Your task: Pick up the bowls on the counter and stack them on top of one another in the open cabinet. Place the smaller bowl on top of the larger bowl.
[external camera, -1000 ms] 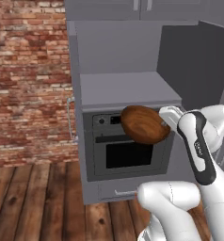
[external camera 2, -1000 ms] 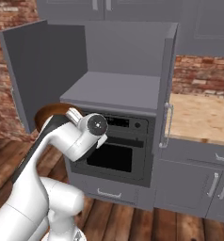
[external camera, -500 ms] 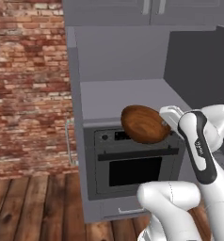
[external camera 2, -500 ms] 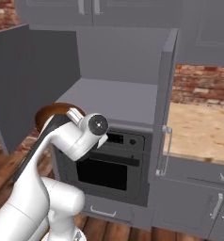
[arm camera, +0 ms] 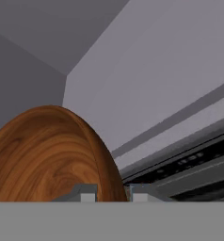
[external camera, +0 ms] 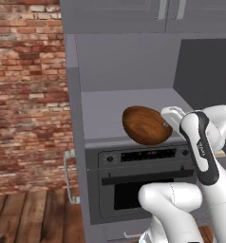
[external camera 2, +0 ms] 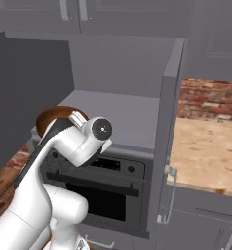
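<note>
1. The claw (arm camera: pixel 111 192) is clamped on the rim of the larger bowl (external camera: pixel 146 125); in the hand view its two tips sit close together at the bottom edge, one either side of the brown rim, and their lower parts are cut off.
2. In the left base view the bowl hangs tilted on its side, in front of the front edge of the grey shelf (external camera: pixel 119 107) of the open cabinet (external camera: pixel 77 123), above the oven (external camera: pixel 143 182). Whether it is over the shelf or short of it cannot be told.
3. In that view the claw's fingers are hidden behind the white hand, which covers the bowl's right edge.
4. In the right base view just a dark brown sliver of the bowl (external camera 2: pixel 52 116) shows behind the arm's wrist.
5. The cabinet's door (external camera 2: pixel 20 97) stands open at the left, cut by the frame edge.
6. The counter (external camera 2: pixel 205 151) lies to the right of the cabinet, with brick backsplash (external camera 2: pixel 210 100) behind; only part of it is in frame.
</note>
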Motion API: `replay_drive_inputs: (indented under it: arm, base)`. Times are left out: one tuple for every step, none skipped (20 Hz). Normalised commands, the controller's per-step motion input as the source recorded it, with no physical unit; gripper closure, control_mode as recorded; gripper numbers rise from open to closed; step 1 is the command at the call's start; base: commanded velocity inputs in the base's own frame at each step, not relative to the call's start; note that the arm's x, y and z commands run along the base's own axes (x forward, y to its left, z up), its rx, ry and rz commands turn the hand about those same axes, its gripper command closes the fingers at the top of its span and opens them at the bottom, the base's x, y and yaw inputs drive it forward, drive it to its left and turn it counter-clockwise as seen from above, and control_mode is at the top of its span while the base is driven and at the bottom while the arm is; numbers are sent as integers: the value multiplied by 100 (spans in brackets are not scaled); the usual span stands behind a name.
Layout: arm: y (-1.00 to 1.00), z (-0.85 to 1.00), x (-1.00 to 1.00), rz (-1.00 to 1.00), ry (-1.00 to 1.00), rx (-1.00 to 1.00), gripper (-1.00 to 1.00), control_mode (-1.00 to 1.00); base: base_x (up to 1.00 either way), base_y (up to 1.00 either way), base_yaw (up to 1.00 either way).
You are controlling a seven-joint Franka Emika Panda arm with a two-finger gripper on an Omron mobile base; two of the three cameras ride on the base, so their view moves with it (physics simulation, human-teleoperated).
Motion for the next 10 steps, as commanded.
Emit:
replay_drive_inputs:
  arm:
    - [0, 0, 0, 0, 0, 0, 100, 100]
    - [0, 0, 0, 0, 0, 0, 100, 100]
    - [0, 0, 0, 0, 0, 0, 100, 100]
    - [0, 0, 0, 0, 0, 0, 100, 100]
    - [0, 0, 0, 0, 0, 0, 100, 100]
    - [0, 0, 0, 0, 0, 0, 100, 100]
    - [0, 0, 0, 0, 0, 0, 100, 100]
    - [0, 0, 0, 0, 0, 0, 100, 100]
    - [0, 0, 0, 0, 0, 0, 100, 100]
    - [0, 0, 0, 0, 0, 0, 100, 100]
  base:
    - [62, 1, 0]
    - [62, 1, 0]
    - [62, 0, 0]
    - [62, 0, 0]
    - [62, 0, 0]
    - [62, 0, 0]
    - [62, 0, 0]
    - [62, 0, 0]
    - [62, 0, 0]
    - [62, 1, 0]
